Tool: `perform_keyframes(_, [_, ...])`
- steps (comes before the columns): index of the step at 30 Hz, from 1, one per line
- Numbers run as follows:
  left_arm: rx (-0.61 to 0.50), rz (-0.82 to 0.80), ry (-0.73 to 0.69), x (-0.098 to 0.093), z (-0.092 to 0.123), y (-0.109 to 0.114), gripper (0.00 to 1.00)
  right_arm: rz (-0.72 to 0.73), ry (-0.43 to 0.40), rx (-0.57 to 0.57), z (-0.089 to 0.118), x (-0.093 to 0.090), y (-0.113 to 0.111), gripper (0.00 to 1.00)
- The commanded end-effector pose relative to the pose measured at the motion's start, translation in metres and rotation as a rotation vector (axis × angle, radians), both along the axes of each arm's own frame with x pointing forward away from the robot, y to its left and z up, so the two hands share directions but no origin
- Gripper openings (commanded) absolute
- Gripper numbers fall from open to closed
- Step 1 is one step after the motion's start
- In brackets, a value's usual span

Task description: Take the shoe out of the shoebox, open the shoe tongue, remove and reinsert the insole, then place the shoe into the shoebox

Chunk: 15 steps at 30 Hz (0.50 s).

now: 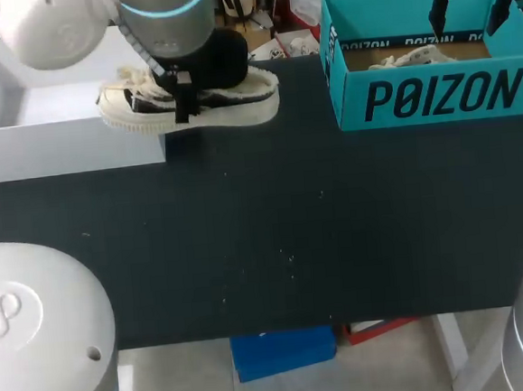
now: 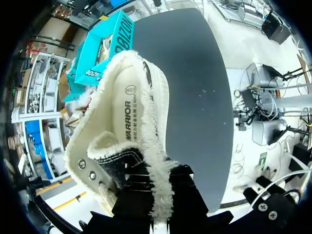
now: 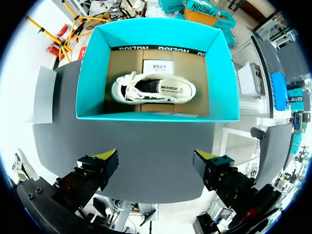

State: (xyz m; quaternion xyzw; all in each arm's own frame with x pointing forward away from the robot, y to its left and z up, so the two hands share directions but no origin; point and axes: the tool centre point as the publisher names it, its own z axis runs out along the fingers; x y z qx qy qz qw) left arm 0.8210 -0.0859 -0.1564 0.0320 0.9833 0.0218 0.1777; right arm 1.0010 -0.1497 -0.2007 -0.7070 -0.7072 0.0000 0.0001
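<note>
2 shoes: you have a held shoe [image 1: 232,103] in the left gripper and a second shoe [image 3: 153,89] lying inside the teal shoebox [image 1: 435,96].
Left gripper [image 1: 181,98]: clamped on the held shoe's side wall near the eyelets. In the left wrist view the frayed collar edge runs between its fingers.
Held shoe position: just beside the front corner of the white box [image 1: 57,130], at the far side of the table [image 1: 291,229] and apparently lifted off it.
Insole [image 2: 127,105]: seated flat inside the held shoe.
Right gripper [image 3: 156,158]: fingers wide apart with nothing between them, above the teal shoebox's opening.
Done, by my reading: 1 shoe is out of its box and in hand.
Unclear: the seated insole could mean it is not yet pulled or already put back, and you cannot tell which from here. The tongue is mostly hidden by the fingers.
Left to do: at minimum, you need to set the held shoe down in a shoebox.
</note>
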Motion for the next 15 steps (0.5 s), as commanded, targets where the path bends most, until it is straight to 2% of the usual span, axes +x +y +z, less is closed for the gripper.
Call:
perform_keyframes(1, [0.003, -0.006, -0.056, -0.001, -0.037, -0.017, 0.0, 0.0, 0.0, 0.0, 0.0, 0.0, 0.0, 1.0])
perform_keyframes(15, [0.002, -0.059, -0.008, -0.004, -0.121, -0.07, 0.0, 0.0, 0.0, 0.0, 0.0, 0.0, 0.0, 1.0])
